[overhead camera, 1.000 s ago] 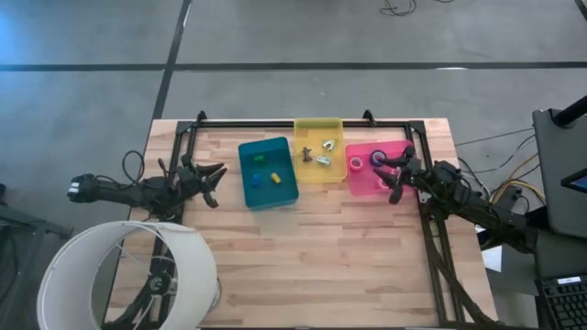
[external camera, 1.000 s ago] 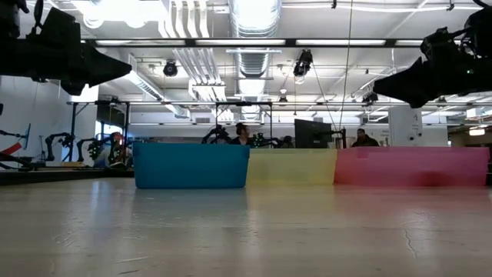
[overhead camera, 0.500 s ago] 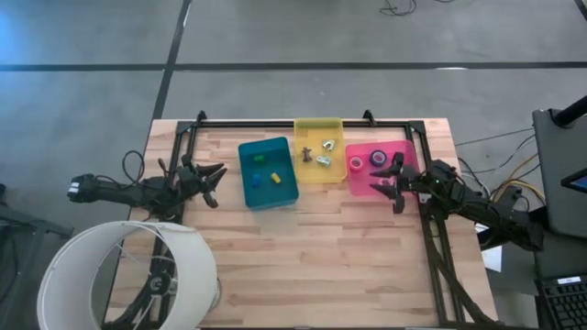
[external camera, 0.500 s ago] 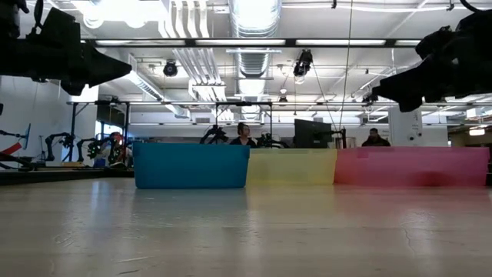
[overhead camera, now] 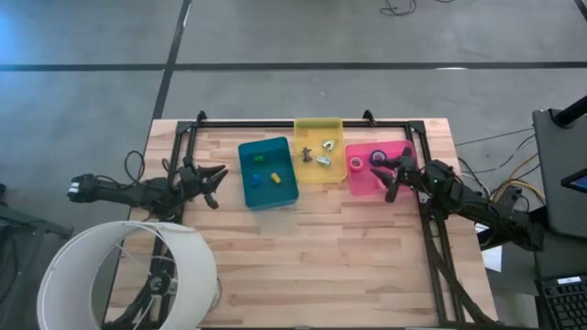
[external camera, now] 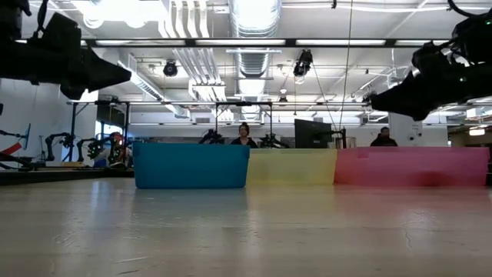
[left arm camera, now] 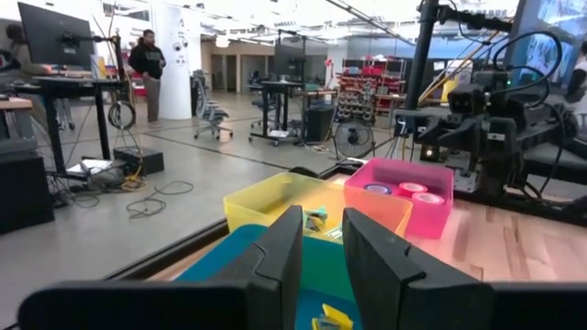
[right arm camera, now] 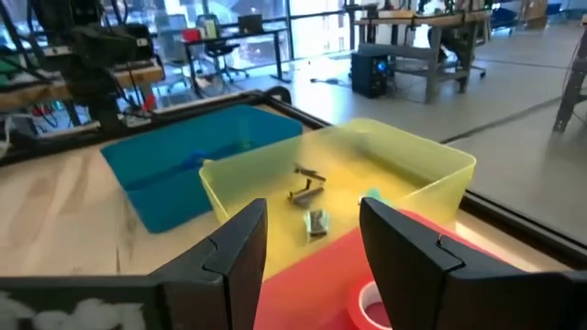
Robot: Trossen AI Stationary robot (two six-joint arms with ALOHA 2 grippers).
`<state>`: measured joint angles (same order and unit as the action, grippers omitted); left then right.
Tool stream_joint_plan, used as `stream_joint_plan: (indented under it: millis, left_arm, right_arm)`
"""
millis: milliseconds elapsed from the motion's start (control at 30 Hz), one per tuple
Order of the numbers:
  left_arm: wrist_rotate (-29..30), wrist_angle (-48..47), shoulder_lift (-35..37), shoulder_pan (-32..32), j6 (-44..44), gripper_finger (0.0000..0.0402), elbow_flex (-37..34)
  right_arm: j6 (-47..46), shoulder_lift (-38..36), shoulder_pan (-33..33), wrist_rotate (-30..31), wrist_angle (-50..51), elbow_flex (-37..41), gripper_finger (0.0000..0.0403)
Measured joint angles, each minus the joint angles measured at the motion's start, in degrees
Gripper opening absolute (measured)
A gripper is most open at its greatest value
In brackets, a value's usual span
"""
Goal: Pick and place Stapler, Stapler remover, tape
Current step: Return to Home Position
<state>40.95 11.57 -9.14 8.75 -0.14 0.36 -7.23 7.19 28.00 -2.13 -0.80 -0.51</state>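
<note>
Tape (overhead camera: 377, 158) sits in the pink bin (overhead camera: 362, 185), metal bits lie in the yellow bin (overhead camera: 318, 122) and small coloured pieces in the blue bin (overhead camera: 284, 190), so the sorting looks done. Right gripper (overhead camera: 390, 180) hangs over the pink bin's edge, fingers spread and empty. Left gripper (overhead camera: 215, 183) waits beside the blue bin, fingers apart, holding nothing; only parking the arms seems left.

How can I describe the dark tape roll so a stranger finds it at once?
On the table, find the pink bin, rightmost in its row. Inside, among pink rolls, lies the dark purple roll, the only dark one.
</note>
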Motion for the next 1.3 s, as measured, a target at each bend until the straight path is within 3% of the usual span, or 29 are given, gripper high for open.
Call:
stream_joint_plan:
  millis: [600, 1300]
  left_arm:
    - [0.0, -7.27, -0.01, 0.02, -4.19, 0.0085, -0.02]
    - [0.02, -7.56, 0.0, 0.02, -4.17, 0.0085, -0.02]
  right_arm:
    - [7.0, 2.7, 0.03, 0.84, 0.11, 0.0, 0.0171]
    - [7.41, 2.7, 0.03, 0.83, 0.11, 0.0, 0.0171]
